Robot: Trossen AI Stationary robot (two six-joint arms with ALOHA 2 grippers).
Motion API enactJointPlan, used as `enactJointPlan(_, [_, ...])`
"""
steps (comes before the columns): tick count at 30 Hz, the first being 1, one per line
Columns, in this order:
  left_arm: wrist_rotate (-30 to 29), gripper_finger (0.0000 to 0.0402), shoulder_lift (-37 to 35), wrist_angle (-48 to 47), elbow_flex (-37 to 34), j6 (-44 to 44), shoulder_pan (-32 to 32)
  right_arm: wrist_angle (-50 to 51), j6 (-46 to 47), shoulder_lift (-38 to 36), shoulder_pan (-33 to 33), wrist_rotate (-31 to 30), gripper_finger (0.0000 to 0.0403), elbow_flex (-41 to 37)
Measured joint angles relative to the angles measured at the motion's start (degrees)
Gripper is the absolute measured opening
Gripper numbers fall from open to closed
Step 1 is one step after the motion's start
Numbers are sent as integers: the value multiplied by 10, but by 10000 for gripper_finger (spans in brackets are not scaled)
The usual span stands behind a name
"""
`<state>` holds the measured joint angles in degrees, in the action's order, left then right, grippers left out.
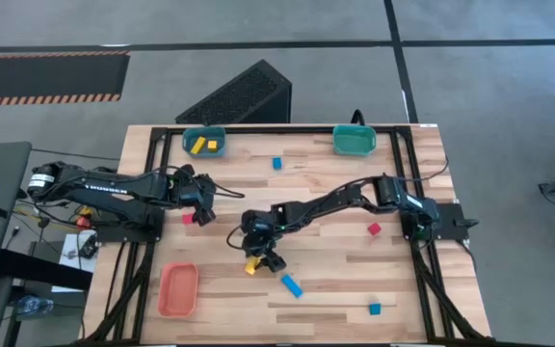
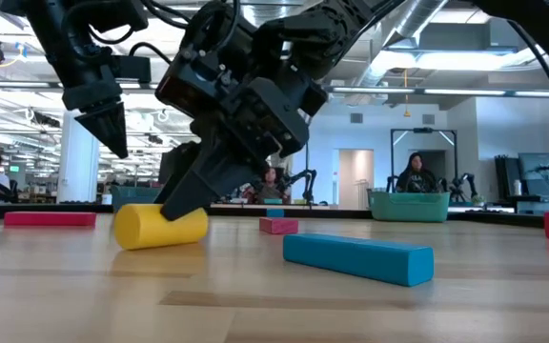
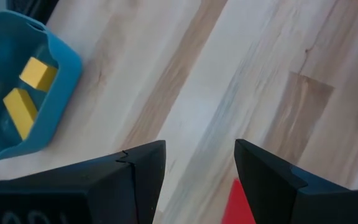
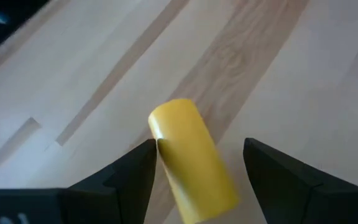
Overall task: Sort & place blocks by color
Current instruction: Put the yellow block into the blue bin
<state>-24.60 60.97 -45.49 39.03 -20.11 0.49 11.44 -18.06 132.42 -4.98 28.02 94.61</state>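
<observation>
A short yellow cylinder (image 4: 191,162) lies on its side on the table (image 1: 335,265), between the fingers of my open right gripper (image 4: 197,149), which slants down over it near the table's middle (image 1: 261,258). My left gripper (image 3: 199,152) is open and hovers over the left half (image 1: 207,210), just beside a red block (image 3: 236,202) that lies flat. A blue bar (image 2: 358,257) lies flat close to the cylinder. Two yellow blocks (image 3: 27,93) sit in the far-left teal tray (image 1: 203,142). Other red and blue cubes are scattered. My right gripper has one fingertip (image 4: 146,154) right against the yellow cylinder's side near its end (image 4: 160,140), and the other finger stands apart from it. I cannot tell whether the near fingertip touches it. The cylinder lies on the table.
An orange tray (image 1: 177,289) sits at the near left and a second teal tray (image 1: 355,141) at the far right. Single cubes lie apart: blue (image 1: 277,163), red (image 1: 374,229), blue (image 1: 375,308). People stand in the room behind the table.
</observation>
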Motion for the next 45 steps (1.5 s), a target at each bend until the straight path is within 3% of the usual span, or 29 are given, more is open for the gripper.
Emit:
enactJointPlan(9, [-10,183,0,2,0,9,6,25,-5,0,-3,-46,254,0])
enactJointPlan(16, [60,183,-7,-6,48,-36,27,27,-5,0,3,-66,165,0])
enactJointPlan(19, [46,183,-26,-6,91,-32,33,20,-3,0,8,-65,122,0])
enactJointPlan(24, [-19,183,-75,-7,151,-20,48,-18,37,0,20,-72,121,0])
enactJointPlan(28, [-30,183,-120,-18,167,-32,58,-28,45,-11,35,-73,121,9])
enactJointPlan(35, [-68,183,-188,-87,168,-156,61,-25,46,-26,80,-76,121,79])
enactJointPlan(40, [-97,183,-213,-168,167,-254,61,21,83,-26,113,-155,120,146])
enactJointPlan(45, [-99,183,-216,-183,165,-280,61,25,138,-26,160,-145,120,188])
